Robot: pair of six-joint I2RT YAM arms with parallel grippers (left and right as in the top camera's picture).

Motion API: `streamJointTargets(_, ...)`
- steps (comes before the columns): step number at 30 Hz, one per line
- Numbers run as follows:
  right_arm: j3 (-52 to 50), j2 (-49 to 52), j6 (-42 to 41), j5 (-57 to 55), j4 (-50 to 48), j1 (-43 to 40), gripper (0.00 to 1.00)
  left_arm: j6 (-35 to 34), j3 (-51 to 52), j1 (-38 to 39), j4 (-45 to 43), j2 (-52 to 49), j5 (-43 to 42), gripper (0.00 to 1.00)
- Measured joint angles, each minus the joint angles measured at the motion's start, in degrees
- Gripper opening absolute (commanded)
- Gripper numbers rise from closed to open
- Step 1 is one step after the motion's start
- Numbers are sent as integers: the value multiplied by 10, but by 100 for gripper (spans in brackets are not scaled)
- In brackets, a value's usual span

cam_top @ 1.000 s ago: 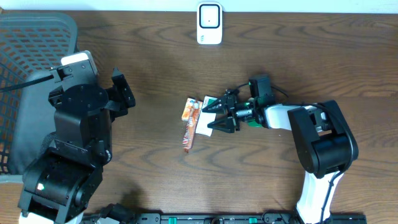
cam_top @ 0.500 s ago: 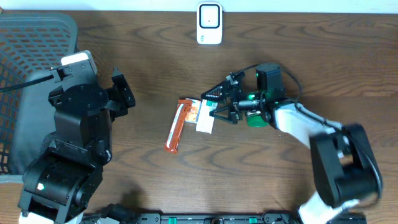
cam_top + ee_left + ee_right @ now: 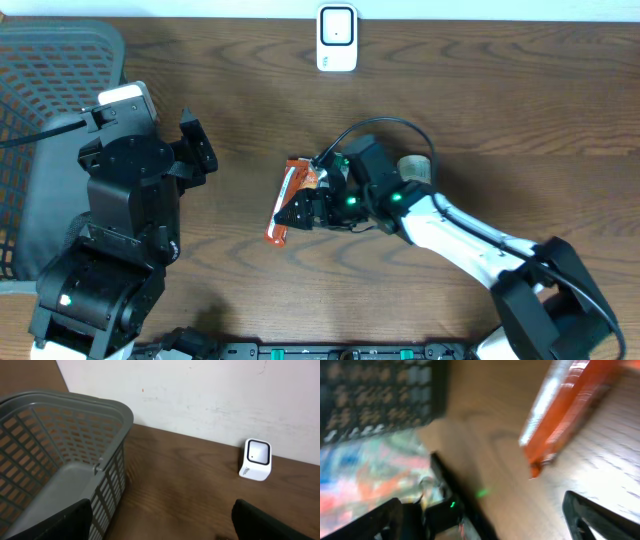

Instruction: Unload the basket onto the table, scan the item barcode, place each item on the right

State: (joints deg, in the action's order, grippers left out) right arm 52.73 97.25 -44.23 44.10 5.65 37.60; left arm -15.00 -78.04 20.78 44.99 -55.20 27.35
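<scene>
The grey basket (image 3: 40, 100) sits far left, and beside it the left claw (image 3: 165, 522) is spread wide and empty. The orange packet (image 3: 290, 192) lies flat and slanted mid-bench (image 3: 520, 120), with no barcode visible. The right claw (image 3: 298, 213) hangs over its lower end, fingers parted, holding nothing. Closing on so flat and slick a wrapper could skid it away or pinch only an edge, so it drops short of the white scanner (image 3: 337, 38), well apart at the back

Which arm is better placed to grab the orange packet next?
Right. The right gripper, open, hangs at the packet mid-table, while the left gripper sits far off beside the basket.
</scene>
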Motion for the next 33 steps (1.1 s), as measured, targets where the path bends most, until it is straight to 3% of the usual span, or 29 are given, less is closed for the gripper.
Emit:
streamJointTargets(3, 0, 30, -38, -45, -26, 5, 99, 0, 0, 0, 0, 0, 0, 89)
streamJointTargets(12, -1, 95, -130, -119, -114, 6, 99, 0, 0, 0, 0, 0, 0, 89)
streamJointTargets(17, 1, 128, -169, -115, -173, 7, 94, 0, 0, 0, 0, 0, 0, 89)
streamJointTargets(21, 8, 154, -184, -109, -221, 8, 84, 0, 0, 0, 0, 0, 0, 89)
streamJointTargets(24, 14, 174, -191, -104, -243, 8, 69, 0, 0, 0, 0, 0, 0, 89)
streamJointTargets(27, 17, 189, -198, -99, -250, 7, 60, 0, 0, 0, 0, 0, 0, 89)
streamJointTargets(33, 23, 208, -195, -96, -254, 8, 27, 0, 0, 0, 0, 0, 0, 89)
